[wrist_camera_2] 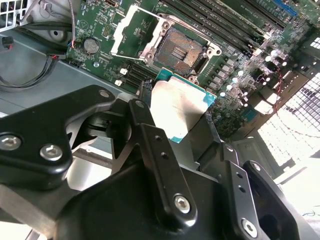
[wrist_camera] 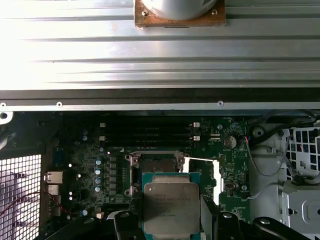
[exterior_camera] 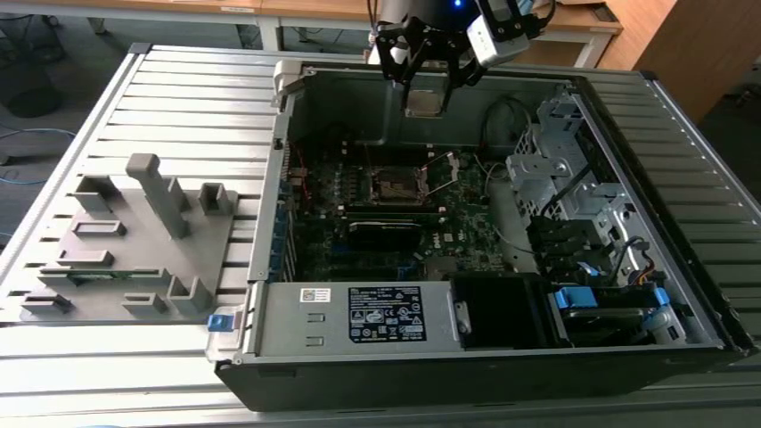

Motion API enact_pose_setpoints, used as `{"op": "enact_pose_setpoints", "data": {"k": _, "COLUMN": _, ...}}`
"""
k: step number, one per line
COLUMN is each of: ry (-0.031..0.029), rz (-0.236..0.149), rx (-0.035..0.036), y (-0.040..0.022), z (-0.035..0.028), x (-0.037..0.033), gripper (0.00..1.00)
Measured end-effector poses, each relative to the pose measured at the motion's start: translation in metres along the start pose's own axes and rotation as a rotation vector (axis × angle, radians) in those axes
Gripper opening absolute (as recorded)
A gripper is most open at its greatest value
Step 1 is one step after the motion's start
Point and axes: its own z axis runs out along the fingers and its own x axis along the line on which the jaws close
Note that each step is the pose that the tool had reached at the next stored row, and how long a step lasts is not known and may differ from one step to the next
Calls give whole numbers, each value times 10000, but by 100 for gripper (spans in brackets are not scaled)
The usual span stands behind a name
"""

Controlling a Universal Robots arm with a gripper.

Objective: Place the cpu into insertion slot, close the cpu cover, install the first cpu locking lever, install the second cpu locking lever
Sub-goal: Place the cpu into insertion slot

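Closest to the lens in both wrist views is your gripper, its black links crowding the foreground, and it is clamped on the cpu by two opposite edges. You can see the chip's dull metal face with its green border in the first wrist view, held flat and clear of the board. It hangs in the air over the far wall of the open case in the exterior view, well apart from the slot. That slot lies bare, its dark centre showing inside the silvery rim, and the cover beside it is swung up and open. Your work surface is a grey metal table of long ribbed slats, and the case lies on it with its open side up. On the exterior view's left a grey jig with upright posts and small blocks sits on the same slats, just beside the case. Inside the case you have a labelled silver box along the near wall and metal drive cages toward the exterior view's right. Beyond the table stand wooden desks on a grey floor, where a blue cable trails.
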Motion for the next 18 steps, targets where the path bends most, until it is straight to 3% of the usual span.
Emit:
{"op": "enact_pose_setpoints", "data": {"k": 5, "ry": 0, "rz": 0, "rx": 1, "y": 0, "z": 1, "x": 0, "gripper": 54}}
{"op": "enact_pose_setpoints", "data": {"k": 11, "ry": 0, "rz": 0, "rx": -1, "y": -6, "z": 74, "x": -1, "gripper": 54}}
{"op": "enact_pose_setpoints", "data": {"k": 18, "ry": 0, "rz": 0, "rx": -1, "y": -7, "z": 77, "x": -1, "gripper": 54}}
